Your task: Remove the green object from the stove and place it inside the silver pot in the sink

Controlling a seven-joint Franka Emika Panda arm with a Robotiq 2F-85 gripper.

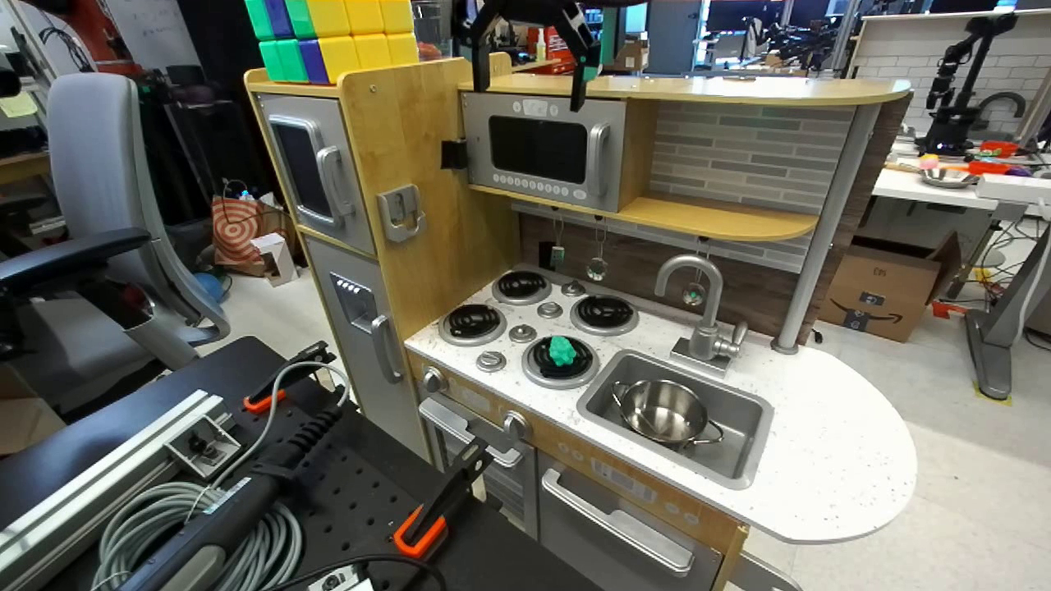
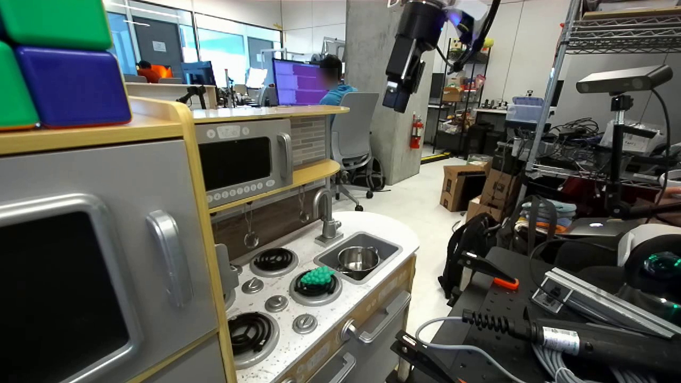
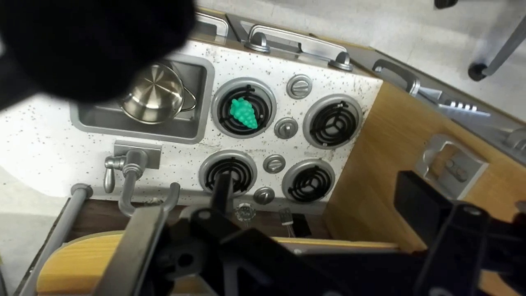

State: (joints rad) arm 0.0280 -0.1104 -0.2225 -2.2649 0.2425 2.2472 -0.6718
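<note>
The green object (image 1: 562, 350), a bumpy grape-like cluster, rests on the front burner nearest the sink; it also shows in an exterior view (image 2: 317, 275) and the wrist view (image 3: 243, 112). The white stove (image 1: 509, 373) has black coil burners with silver rings. The silver pot (image 1: 662, 410) stands upright in the rectangular sink (image 1: 759, 443); in the wrist view the pot (image 3: 153, 96) is partly hidden by a dark shape. My gripper (image 1: 532, 94) is open and empty, high above the stove near the microwave top; its fingers also show in the wrist view (image 3: 314, 185).
The curved faucet (image 1: 698, 295) rises behind the sink. A grey microwave (image 1: 542, 148) and a wooden shelf (image 1: 722, 217) overhang the back burners. A tall wooden cabinet side (image 1: 419, 164) borders the stove. A black table (image 1: 353, 484) with cables and clamps stands in front.
</note>
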